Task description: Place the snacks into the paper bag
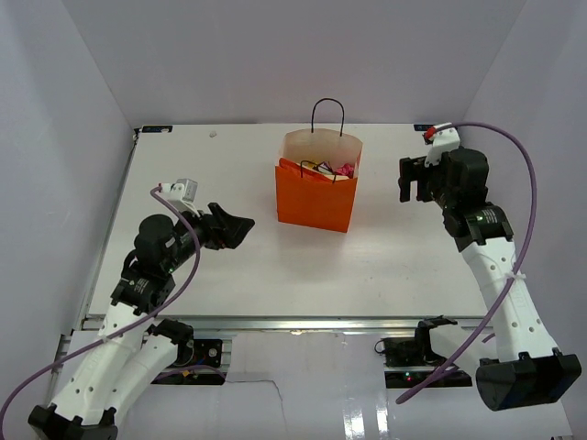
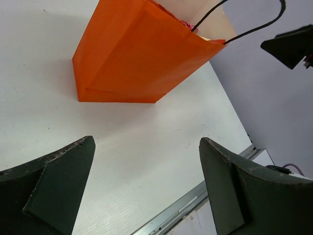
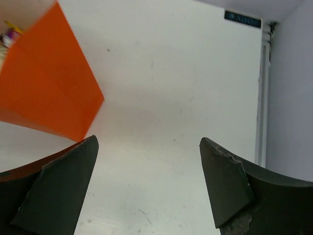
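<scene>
Orange paper bag (image 1: 315, 197) stands upright mid-table, snacks (image 1: 323, 169) inside; we find it rightward of the left gripper (image 1: 240, 227) and leftward of the right gripper (image 1: 413, 179), both spread wide and empty.

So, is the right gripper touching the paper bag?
Apart. The top external view shows bare table between the right gripper and the paper bag; its jaws stand open and empty.
</scene>
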`<action>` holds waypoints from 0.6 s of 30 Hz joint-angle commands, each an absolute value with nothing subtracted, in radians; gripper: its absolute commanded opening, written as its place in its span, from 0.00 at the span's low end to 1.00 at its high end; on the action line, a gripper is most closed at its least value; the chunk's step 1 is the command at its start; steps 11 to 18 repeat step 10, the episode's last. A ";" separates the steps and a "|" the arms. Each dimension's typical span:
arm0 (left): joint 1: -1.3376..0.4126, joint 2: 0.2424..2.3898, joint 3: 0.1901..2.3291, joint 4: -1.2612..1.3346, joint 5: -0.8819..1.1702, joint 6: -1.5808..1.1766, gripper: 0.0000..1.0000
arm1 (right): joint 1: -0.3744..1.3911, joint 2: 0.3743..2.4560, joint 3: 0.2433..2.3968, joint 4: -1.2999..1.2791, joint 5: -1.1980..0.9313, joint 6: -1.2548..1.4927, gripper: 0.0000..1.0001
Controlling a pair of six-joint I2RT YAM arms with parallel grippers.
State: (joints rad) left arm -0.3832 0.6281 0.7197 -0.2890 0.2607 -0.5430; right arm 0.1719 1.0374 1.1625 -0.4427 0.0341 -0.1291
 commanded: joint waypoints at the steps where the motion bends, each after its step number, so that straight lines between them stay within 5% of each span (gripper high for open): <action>1: -0.383 0.635 0.744 -0.304 0.236 -0.558 0.98 | 0.163 0.976 1.100 -0.460 0.209 -0.106 0.90; 18: -0.383 0.634 0.755 -0.317 0.232 -0.561 0.98 | 0.152 0.908 1.066 -0.471 0.193 -0.103 0.90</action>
